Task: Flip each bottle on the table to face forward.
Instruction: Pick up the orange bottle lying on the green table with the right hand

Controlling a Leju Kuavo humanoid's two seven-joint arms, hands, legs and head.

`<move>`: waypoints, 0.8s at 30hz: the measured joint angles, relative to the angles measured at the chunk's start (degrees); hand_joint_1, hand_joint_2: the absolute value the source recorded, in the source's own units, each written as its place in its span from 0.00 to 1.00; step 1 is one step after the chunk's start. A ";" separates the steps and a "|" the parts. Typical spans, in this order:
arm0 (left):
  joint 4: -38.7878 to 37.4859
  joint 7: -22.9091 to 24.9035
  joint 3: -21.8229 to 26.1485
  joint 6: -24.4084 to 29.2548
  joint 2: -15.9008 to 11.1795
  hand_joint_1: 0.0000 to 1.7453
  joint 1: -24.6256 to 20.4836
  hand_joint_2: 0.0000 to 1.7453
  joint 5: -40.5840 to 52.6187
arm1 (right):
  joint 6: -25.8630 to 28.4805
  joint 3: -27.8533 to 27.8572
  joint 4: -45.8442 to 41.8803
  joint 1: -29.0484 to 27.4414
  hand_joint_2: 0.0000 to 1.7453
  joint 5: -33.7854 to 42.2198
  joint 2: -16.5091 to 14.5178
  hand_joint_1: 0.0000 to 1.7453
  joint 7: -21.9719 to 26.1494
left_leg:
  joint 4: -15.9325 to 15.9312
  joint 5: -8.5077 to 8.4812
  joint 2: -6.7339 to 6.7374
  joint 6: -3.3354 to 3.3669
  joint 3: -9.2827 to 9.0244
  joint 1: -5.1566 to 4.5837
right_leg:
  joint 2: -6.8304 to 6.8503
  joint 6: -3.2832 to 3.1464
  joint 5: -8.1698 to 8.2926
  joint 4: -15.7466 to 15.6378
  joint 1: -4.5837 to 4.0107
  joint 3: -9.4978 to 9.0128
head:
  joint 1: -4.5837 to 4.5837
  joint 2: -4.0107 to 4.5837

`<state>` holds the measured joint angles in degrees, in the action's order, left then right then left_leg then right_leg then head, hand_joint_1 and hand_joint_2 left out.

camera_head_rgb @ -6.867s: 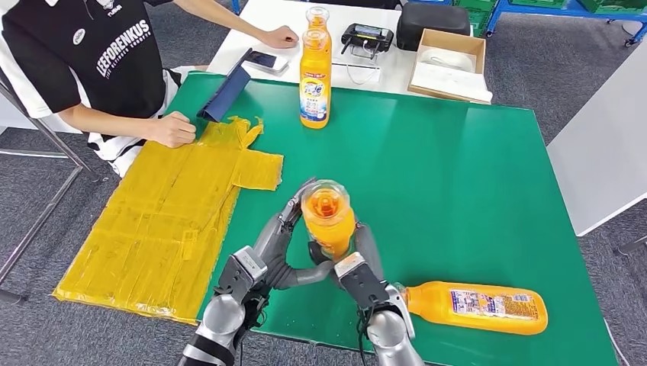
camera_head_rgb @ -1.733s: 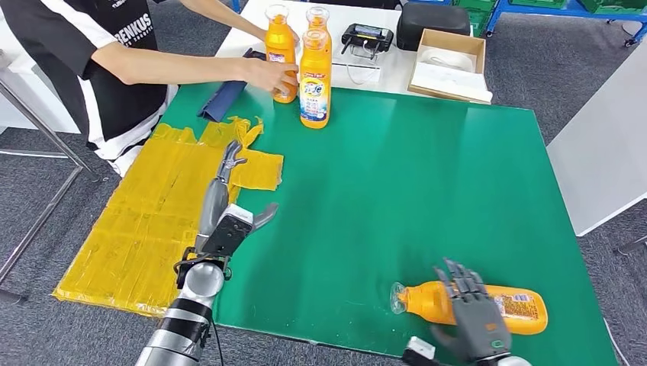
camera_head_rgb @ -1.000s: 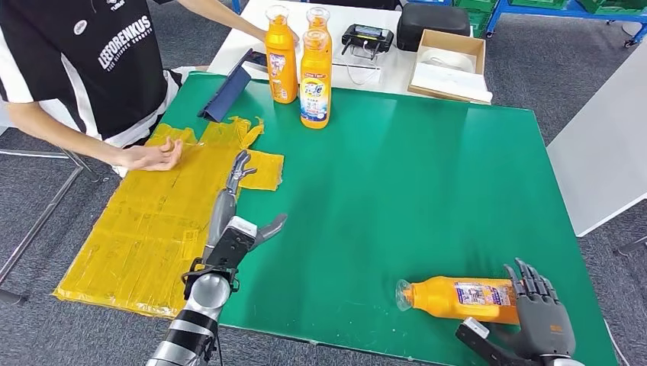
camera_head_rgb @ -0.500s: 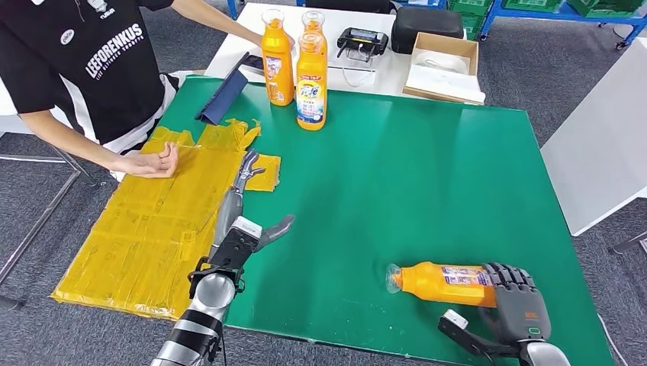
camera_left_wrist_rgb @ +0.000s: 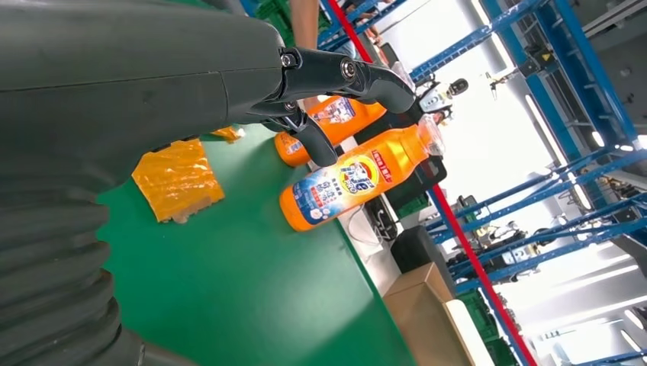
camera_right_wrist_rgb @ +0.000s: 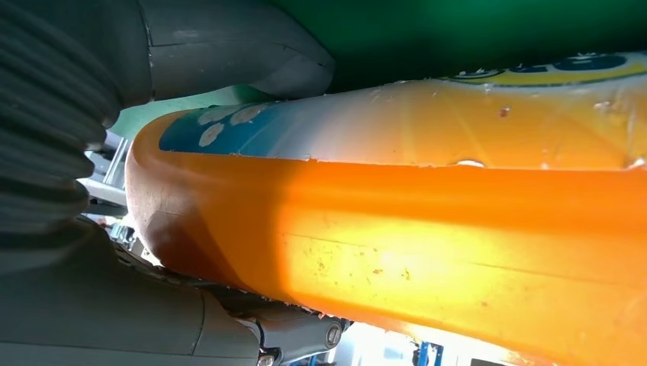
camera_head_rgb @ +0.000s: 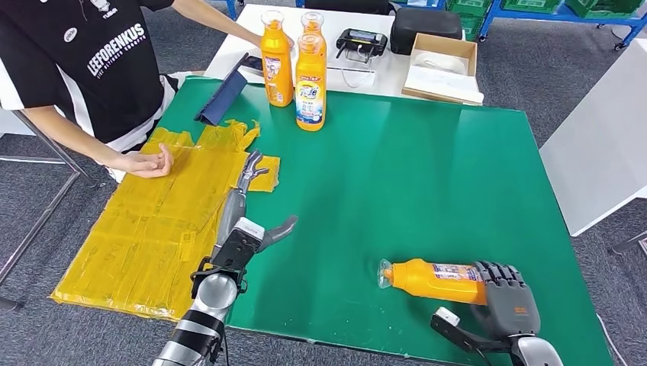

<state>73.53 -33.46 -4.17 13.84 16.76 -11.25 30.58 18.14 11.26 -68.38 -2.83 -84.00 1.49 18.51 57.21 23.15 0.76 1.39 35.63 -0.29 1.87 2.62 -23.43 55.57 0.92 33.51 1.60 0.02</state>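
Head view: right robot hand (camera_head_rgb: 505, 299) clasps the lying bottle's (camera_head_rgb: 431, 280) hidden base; left robot hand (camera_head_rgb: 248, 221) spread apart.

From my head view, the base of the lying bottle (camera_head_rgb: 432, 280) was covered by the right hand (camera_head_rgb: 503, 300), so I could not see how the fingers sat against the far side of it. In the right wrist view that bottle ran off the picture's edge and its label print was too blurred to read. A third upright bottle (camera_head_rgb: 312, 20) at the surface's far edge was mostly hidden behind the labelled upright bottle (camera_head_rgb: 310, 81). The person (camera_head_rgb: 91, 57) at the surface's left edge was cut off by the picture. The surface's (camera_head_rgb: 427, 168) near right corner was cut off too.
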 joint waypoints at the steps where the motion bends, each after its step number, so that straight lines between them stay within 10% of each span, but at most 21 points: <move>1: 0.00 0.00 -0.02 0.00 0.00 0.00 0.00 1.00 0.00 | 0.00 -0.05 0.06 0.00 1.00 0.00 0.00 1.00 0.00 | 0.00 0.01 0.00 0.00 -0.03 0.00 | 0.00 0.00 0.00 0.00 0.00 -0.01 | 0.01 0.00; 9: 0.73 0.17 -0.34 -2.64 0.00 0.00 0.81 1.00 -1.24 | 2.41 -0.53 -1.10 -0.77 1.00 3.94 -1.06 1.00 0.11 | -0.01 0.12 -0.01 0.09 -0.22 -0.01 | 0.00 -0.04 -0.09 0.00 0.00 -0.31 | -0.01 0.00; 19: 5.36 1.69 -3.38 -13.27 0.48 0.00 7.07 1.00 -5.65 | 1.96 -0.85 -15.95 -2.39 1.00 44.88 -11.68 1.00 10.69 | -0.01 0.10 -0.12 0.07 0.15 -0.01 | 0.09 -0.14 -0.20 0.05 0.01 -0.01 | 0.02 0.00; 24: 6.11 1.96 -4.86 -14.09 0.48 0.00 8.12 1.00 -6.10 | -1.36 -0.72 -19.76 -2.93 1.00 51.63 -15.05 1.00 13.88 | -0.01 0.13 -0.18 0.08 0.31 -0.05 | 0.11 -0.14 -0.21 0.04 0.05 0.13 | 0.02 0.00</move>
<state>79.64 -31.51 -9.03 -0.26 17.25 -3.13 24.48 16.78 10.54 -88.14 -5.76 -32.36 -13.56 32.39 57.21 23.28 0.58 1.47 35.94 -0.34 1.98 2.48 -23.64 55.61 0.97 33.63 1.62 0.02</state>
